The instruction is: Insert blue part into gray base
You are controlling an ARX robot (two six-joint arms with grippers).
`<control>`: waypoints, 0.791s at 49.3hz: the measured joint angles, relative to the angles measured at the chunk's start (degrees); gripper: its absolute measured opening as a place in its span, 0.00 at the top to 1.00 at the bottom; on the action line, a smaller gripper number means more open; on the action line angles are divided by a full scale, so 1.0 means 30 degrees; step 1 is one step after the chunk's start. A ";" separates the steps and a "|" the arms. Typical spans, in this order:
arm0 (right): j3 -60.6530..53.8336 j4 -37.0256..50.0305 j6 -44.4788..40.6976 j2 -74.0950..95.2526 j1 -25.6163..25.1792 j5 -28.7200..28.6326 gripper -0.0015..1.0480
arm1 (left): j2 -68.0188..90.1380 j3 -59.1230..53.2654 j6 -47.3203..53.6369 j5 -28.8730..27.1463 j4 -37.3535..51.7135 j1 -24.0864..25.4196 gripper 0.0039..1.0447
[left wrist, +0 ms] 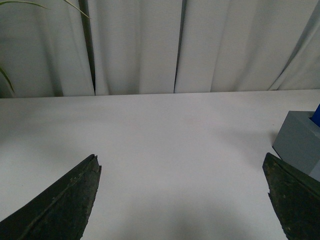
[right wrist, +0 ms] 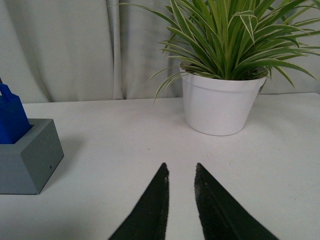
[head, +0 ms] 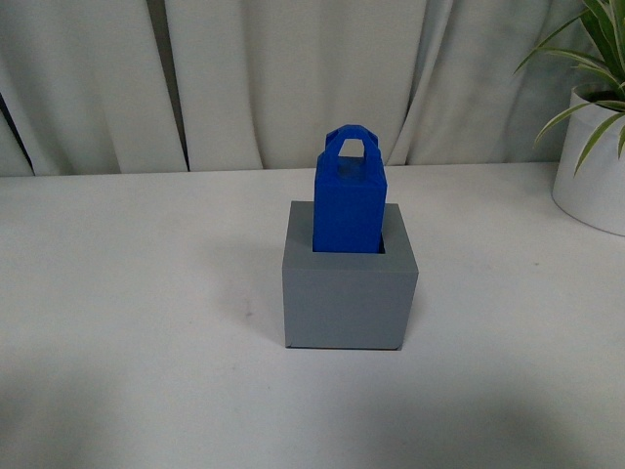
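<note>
— Where is the blue part (head: 349, 195) right now?

— It stands upright in the square recess of the gray base (head: 347, 293), lower end sunk below the rim, upper body and small loop handle rising above it. In the front view it sits toward the left of the recess, with a thin dark gap showing on the right. The base rests on the white table (head: 127, 322), about the middle of that view, in front of the pale curtain (head: 244, 78).

— And your 2 grippers?

— Neither touches the pieces. My left gripper (left wrist: 182, 200) is spread wide, its 2 dark fingers (left wrist: 60, 205) far apart over bare table; the gray base shows just at the edge of that wrist view, near 1 fingertip, with a sliver of blue above it. My right gripper (right wrist: 181, 172) has its fingers (right wrist: 150, 210) nearly together, only a narrow slit between the tips, nothing pinched.

— Anything else nearby?

— A white pot (right wrist: 220, 105) with a striped green plant (right wrist: 235, 35) stands on the table, well apart from the base on my right side.
</note>
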 joint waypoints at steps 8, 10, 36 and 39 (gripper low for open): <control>0.0000 0.0000 0.0000 0.0000 0.0000 0.0007 0.53 | 0.0000 0.0000 0.0000 0.0007 0.0000 0.0000 0.06; 0.0000 0.0000 0.0007 0.0000 0.0000 0.0007 0.46 | 0.0000 0.0000 -0.0007 0.0007 0.0000 0.0000 0.06; 0.0000 0.0000 0.0036 0.0000 0.0000 0.0007 0.07 | 0.0000 0.0000 0.0000 0.0007 0.0000 0.0000 0.06; 0.0000 0.0000 0.0036 0.0000 0.0000 0.0007 0.07 | 0.0000 0.0000 0.0000 0.0007 0.0000 0.0000 0.06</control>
